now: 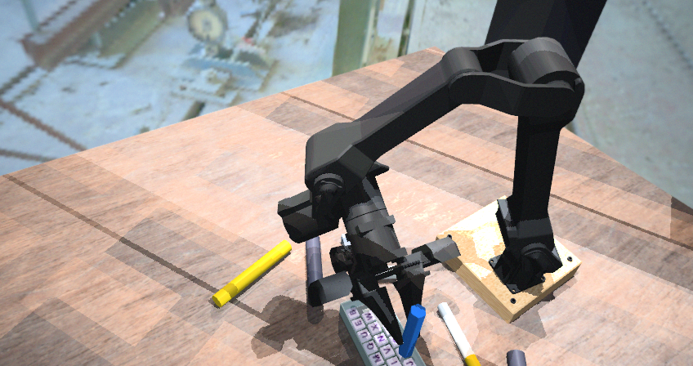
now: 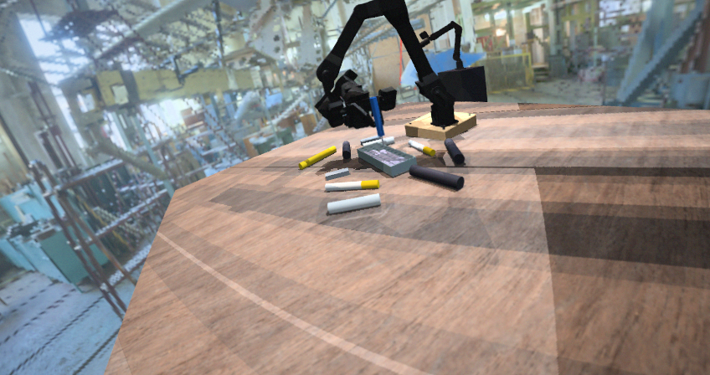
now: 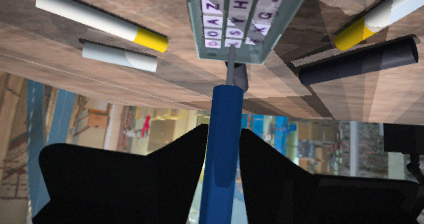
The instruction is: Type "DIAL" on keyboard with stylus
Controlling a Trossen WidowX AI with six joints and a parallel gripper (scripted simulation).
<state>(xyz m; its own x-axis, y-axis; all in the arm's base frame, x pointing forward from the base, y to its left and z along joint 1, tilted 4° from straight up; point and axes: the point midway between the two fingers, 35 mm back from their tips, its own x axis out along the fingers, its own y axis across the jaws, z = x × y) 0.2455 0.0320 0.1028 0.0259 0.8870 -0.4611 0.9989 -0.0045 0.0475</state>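
My gripper (image 1: pixel 407 328) (image 2: pixel 375 117) (image 3: pixel 224 133) is shut on the blue stylus (image 1: pixel 413 331) (image 2: pixel 377 115) (image 3: pixel 226 104). The stylus is tilted, with its thin grey tip pointing at the keyboard. The keyboard (image 1: pixel 346 319) (image 2: pixel 376 163) (image 3: pixel 291 15) is grey-green with white keys and purple letters. In the wrist view the tip overlaps the end key (image 3: pixel 239 43) of the middle visible row, beside the D key (image 3: pixel 212 44); its letter is mostly hidden. The A key (image 3: pixel 213 21) is in D's row. I cannot tell whether the tip touches a key.
A yellow cylinder (image 1: pixel 252 272) (image 2: pixel 318 157) lies beside the keyboard. Dark cylinders (image 2: pixel 436 177) (image 3: pixel 357 64) and white-and-yellow ones (image 1: pixel 454 331) (image 2: pixel 421 147) (image 3: pixel 100 21) lie around it. A short pale cylinder (image 3: pixel 120 56) lies nearby. The arm stands on a wooden base (image 1: pixel 467 231) (image 2: pixel 428 131).
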